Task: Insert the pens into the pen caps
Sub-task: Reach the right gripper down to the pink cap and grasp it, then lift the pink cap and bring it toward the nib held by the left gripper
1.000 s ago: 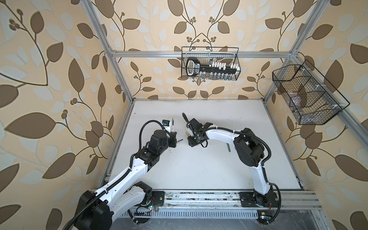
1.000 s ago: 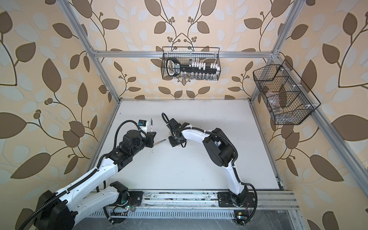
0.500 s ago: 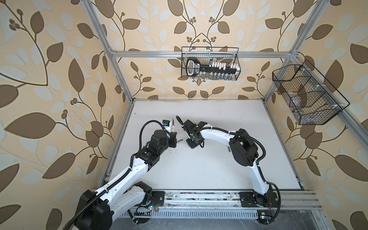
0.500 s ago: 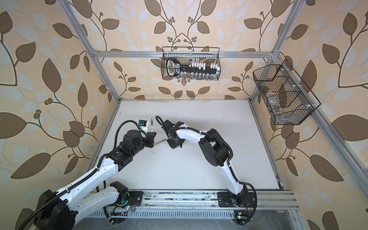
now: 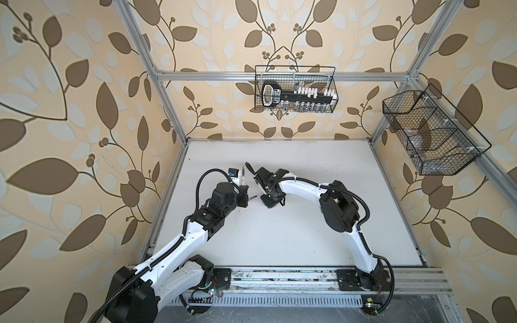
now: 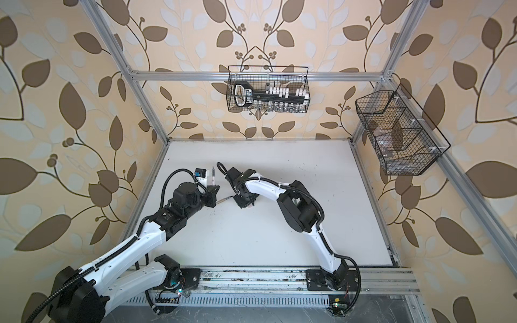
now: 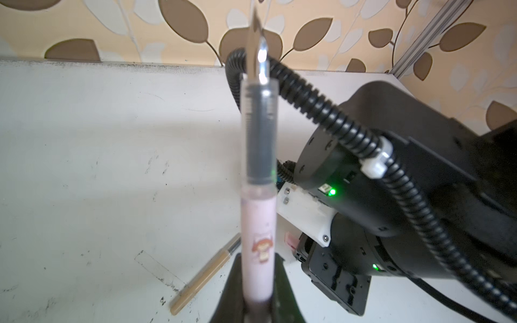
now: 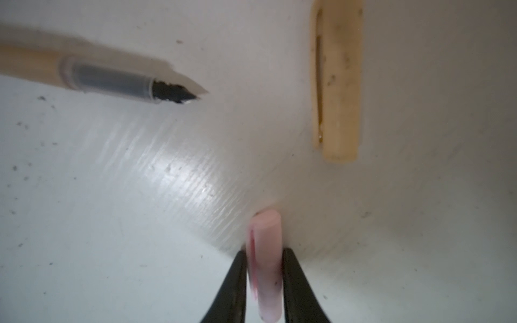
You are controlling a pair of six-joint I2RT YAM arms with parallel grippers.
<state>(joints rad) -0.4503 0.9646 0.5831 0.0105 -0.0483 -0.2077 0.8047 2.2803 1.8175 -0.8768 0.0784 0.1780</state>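
Inside your pinching right tool point(image 8: 265, 251) lies the pink cap point(image 8: 267, 232), so lift it level toward the pink pen point(image 7: 258, 223) your left tool point(image 7: 257, 261) clenches.

obstacles: tan pen point(image 8: 92, 77), tan cap point(image 8: 339, 84) (apart) | free: table point(image 5: 307, 223) right side

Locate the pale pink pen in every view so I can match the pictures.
In a top view: pink pen left of centre, nib toward the picture's top.
In a top view: the pen likewise left of centre.
Left wrist: up the middle, shut in the left gripper jaws.
Right wrist: not in it.
Shared landmark: tan pen lying on the table.
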